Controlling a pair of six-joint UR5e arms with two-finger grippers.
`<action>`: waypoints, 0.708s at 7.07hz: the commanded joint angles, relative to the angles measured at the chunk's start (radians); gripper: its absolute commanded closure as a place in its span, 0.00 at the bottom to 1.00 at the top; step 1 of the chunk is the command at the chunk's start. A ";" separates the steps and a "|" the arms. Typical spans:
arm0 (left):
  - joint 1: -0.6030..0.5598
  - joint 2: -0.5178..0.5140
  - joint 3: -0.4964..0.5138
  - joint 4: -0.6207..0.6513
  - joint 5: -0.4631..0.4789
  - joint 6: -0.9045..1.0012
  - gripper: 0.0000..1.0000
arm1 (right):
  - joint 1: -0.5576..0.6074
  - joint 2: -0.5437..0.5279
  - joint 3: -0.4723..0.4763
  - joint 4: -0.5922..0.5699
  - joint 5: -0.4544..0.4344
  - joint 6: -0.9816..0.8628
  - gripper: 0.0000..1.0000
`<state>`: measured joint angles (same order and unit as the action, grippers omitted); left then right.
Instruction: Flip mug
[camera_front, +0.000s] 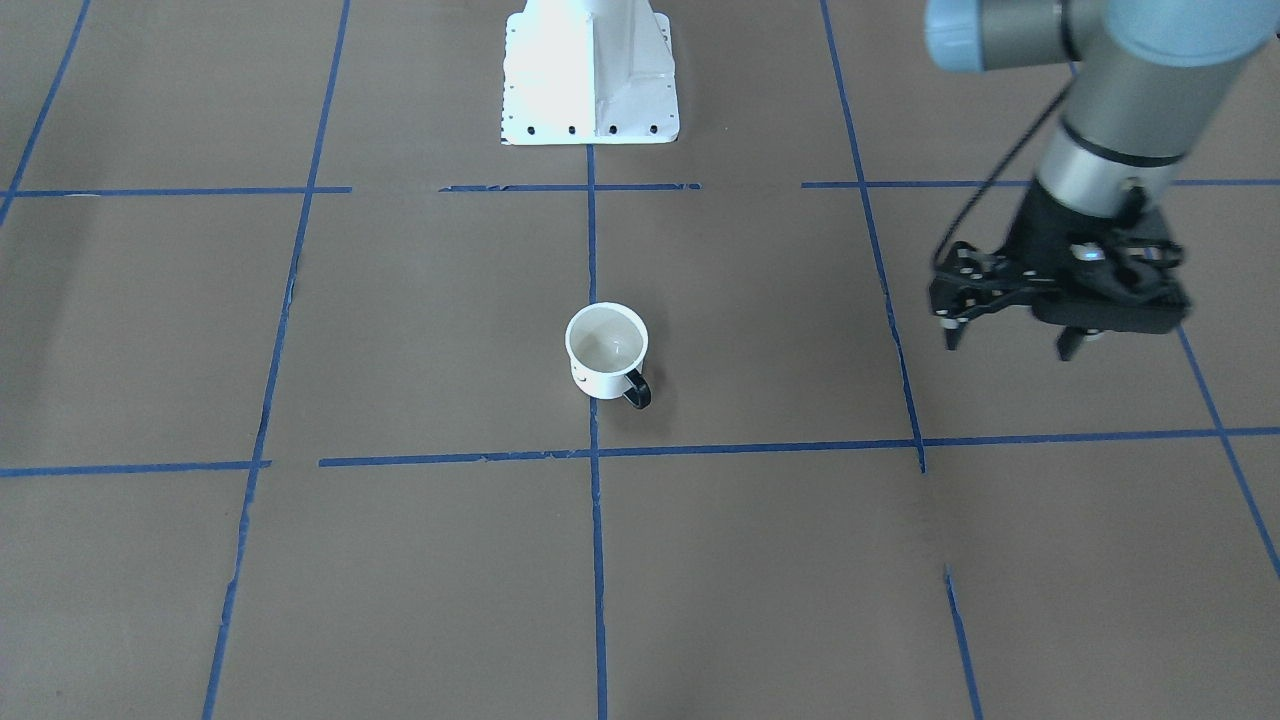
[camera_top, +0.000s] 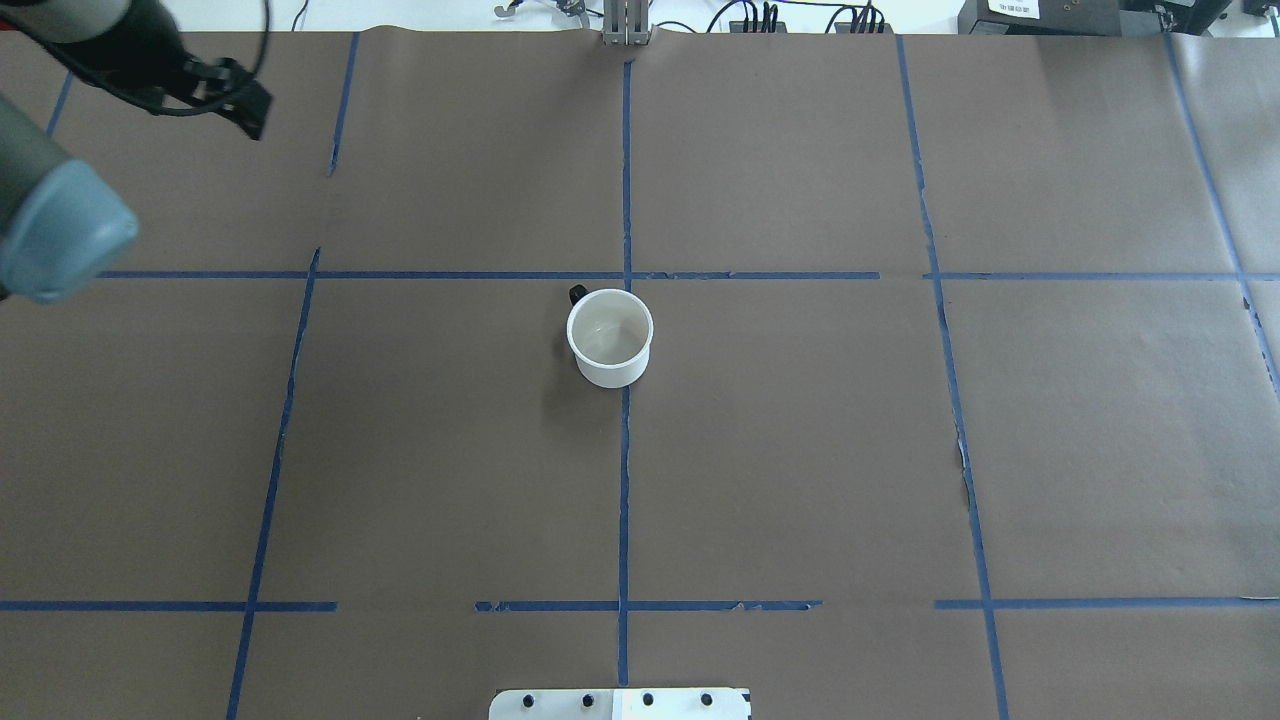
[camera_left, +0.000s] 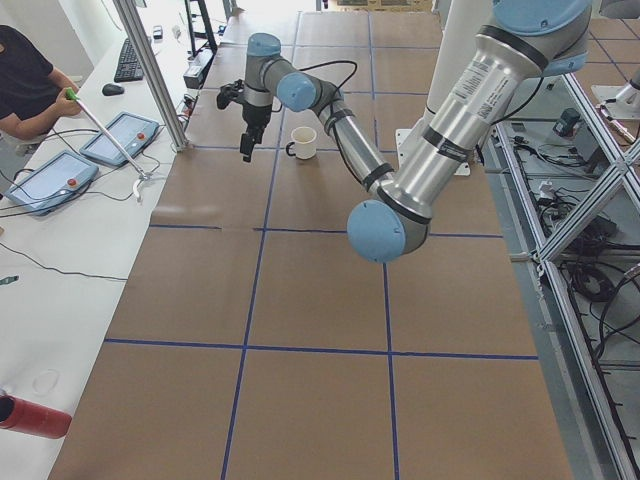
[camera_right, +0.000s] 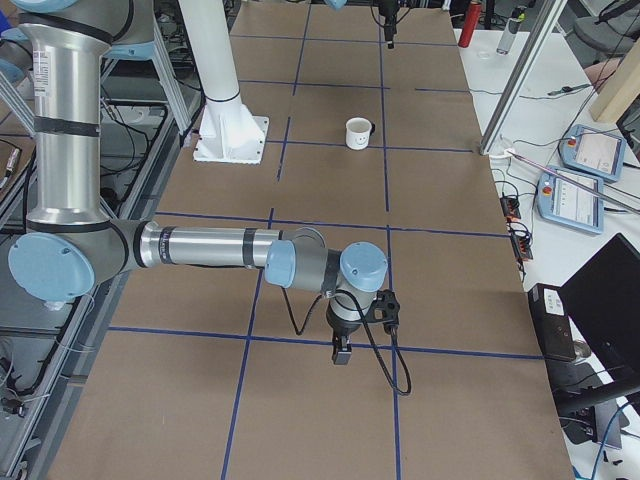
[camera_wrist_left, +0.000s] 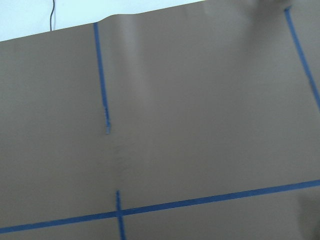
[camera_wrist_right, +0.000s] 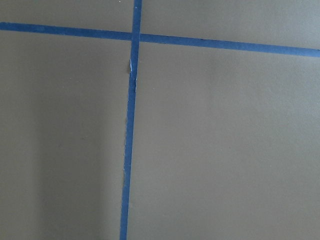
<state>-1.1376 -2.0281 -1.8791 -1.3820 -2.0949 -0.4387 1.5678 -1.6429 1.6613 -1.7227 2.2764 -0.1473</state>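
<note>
The white mug (camera_front: 607, 350) stands upright, open end up, at the middle of the brown table, its black handle (camera_front: 638, 390) toward the operators' side. It also shows in the overhead view (camera_top: 610, 337) and in both side views (camera_left: 303, 142) (camera_right: 358, 133). My left gripper (camera_front: 1010, 340) hangs open and empty above the table, well off to the mug's side, fingers pointing down; the overhead view shows it at the far left corner (camera_top: 235, 100). My right gripper (camera_right: 341, 352) shows only in the exterior right view, low over the table far from the mug; I cannot tell if it is open or shut.
The white robot pedestal (camera_front: 590, 75) stands behind the mug. Blue tape lines (camera_top: 625, 480) cross the brown paper. An operator (camera_left: 25, 80) and teach pendants (camera_left: 120, 138) are beside the table. The wrist views show mostly paper and tape.
</note>
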 joint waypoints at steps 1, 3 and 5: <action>-0.247 0.249 0.035 -0.057 -0.179 0.354 0.00 | 0.000 0.000 0.000 0.000 0.000 0.000 0.00; -0.402 0.298 0.200 -0.049 -0.262 0.552 0.00 | 0.000 0.000 0.000 0.000 0.000 0.000 0.00; -0.484 0.358 0.322 -0.074 -0.266 0.756 0.00 | 0.000 0.000 0.000 0.000 0.000 0.000 0.00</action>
<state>-1.5667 -1.6989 -1.6364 -1.4467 -2.3510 0.2025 1.5678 -1.6429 1.6613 -1.7227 2.2764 -0.1472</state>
